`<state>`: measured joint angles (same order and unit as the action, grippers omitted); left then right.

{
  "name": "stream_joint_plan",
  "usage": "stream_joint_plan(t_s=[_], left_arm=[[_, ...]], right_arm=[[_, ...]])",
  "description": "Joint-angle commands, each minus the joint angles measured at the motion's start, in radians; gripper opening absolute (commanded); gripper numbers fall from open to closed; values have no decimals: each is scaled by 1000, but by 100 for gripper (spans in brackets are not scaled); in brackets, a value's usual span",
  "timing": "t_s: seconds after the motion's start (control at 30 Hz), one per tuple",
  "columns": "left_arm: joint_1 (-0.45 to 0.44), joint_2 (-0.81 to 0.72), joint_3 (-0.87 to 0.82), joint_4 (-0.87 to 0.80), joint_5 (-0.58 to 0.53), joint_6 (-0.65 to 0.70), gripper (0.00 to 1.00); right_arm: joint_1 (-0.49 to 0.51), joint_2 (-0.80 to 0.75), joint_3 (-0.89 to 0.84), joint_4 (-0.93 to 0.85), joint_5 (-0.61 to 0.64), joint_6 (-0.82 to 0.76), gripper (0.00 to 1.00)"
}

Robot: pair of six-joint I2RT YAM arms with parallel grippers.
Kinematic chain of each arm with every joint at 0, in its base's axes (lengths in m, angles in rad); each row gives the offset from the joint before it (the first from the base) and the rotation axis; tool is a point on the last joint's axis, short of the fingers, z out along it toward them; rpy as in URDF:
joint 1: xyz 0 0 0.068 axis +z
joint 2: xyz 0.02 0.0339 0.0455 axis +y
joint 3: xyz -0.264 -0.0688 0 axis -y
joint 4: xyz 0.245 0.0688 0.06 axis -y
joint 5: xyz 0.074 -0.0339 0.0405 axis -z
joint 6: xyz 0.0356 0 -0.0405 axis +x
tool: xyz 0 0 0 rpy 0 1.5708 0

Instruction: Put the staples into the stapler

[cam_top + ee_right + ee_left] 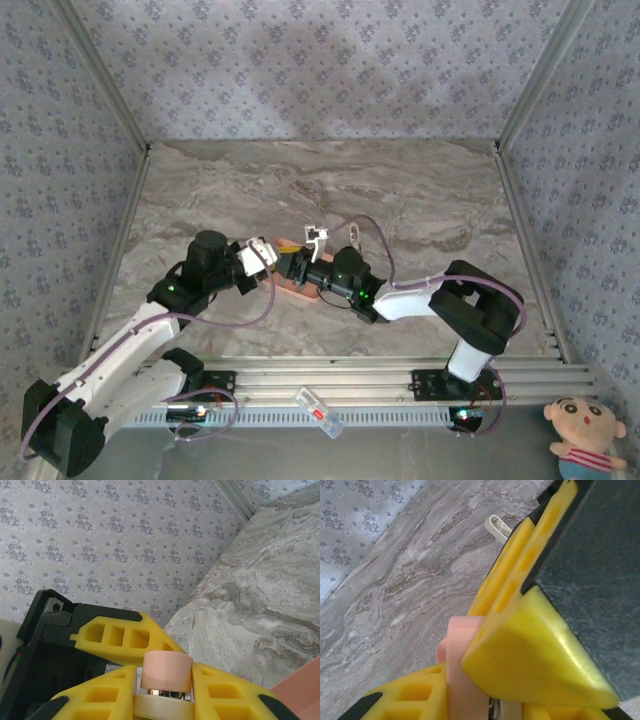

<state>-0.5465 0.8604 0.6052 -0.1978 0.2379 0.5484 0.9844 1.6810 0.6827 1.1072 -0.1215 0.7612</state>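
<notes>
On the left, the left gripper reaches in toward the middle of the worktop, and its wrist view has the yellow fingers pressed onto a pink slab of the stapler: jaws pinching it, no gap to see. In the centre, the stapler sits between the two arms, over the pink tray and nearer the near edge than the far one; whether it touches the tray cannot be told. The right gripper comes in from the other side, jaws clamped on the stapler's pink-topped, cream-based end, with a metal glint between the two layers. The staples are too small to pick out here. The step looks like handing the stapler from the left gripper to the right one. To do that well, one side should hold firm while the other eases open with no twist, since two rigid grips on one small thing can wrench it or pop it loose. A white clip-like piece lies just beyond the grippers, toward the far edge, close enough to be knocked. There is generous room toward the left, far and right edges. The near edge carries a clear plastic case, and the near right corner has a plush toy, both well apart from the action.
</notes>
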Motion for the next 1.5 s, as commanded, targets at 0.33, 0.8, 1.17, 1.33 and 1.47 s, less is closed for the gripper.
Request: stream_joint_plan(t_s=[0.33, 0.8, 1.17, 1.33, 1.47], left_arm=[[-9, -21, 12, 25, 106, -26, 70], [-8, 45, 49, -33, 406, 40, 57], [-9, 81, 62, -52, 483, 63, 40], [-9, 85, 65, -68, 506, 80, 39], [-13, 87, 65, -75, 515, 85, 42]], right_arm=[[-77, -126, -94, -78, -62, -354, 10], [-220, -190, -86, -247, -713, -994, 3], [-206, -256, -1, -558, -761, -1186, 3], [-206, -255, 18, -570, -765, -1196, 3], [-208, -256, 34, -568, -776, -1198, 3]])
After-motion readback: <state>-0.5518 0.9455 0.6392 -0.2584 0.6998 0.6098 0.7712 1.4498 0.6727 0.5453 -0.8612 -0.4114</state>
